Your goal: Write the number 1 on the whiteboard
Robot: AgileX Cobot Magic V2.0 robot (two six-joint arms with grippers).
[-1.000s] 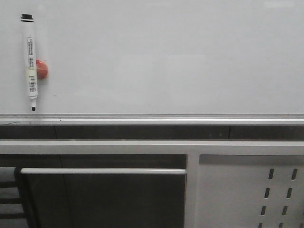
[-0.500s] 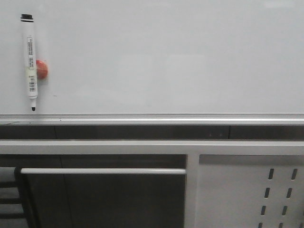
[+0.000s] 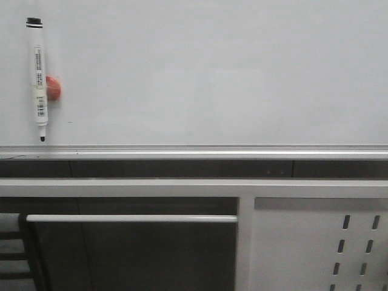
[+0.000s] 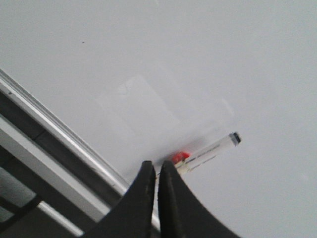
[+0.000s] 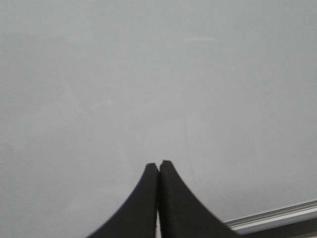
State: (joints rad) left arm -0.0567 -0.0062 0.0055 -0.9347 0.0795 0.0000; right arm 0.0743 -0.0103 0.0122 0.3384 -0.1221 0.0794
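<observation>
The whiteboard (image 3: 212, 73) is a light-grey glossy board that fills the upper half of the front view, with a silver rail (image 3: 194, 150) along its lower edge. No number 1 shows on it. A white marker pen (image 3: 40, 79) hangs upright at the board's left on a red magnet (image 3: 53, 88). Neither gripper shows in the front view. In the left wrist view my left gripper (image 4: 156, 165) is shut and empty, apart from the board, with the marker (image 4: 210, 151) and red magnet (image 4: 180, 157) beyond its tips. My right gripper (image 5: 158, 164) is shut and empty before bare whiteboard (image 5: 148, 74).
Below the rail run dark and silver frame bars (image 3: 194, 187). A grey perforated metal panel (image 3: 321, 242) stands at the lower right, and a silver horizontal bar (image 3: 130, 218) crosses a dark opening at the lower left.
</observation>
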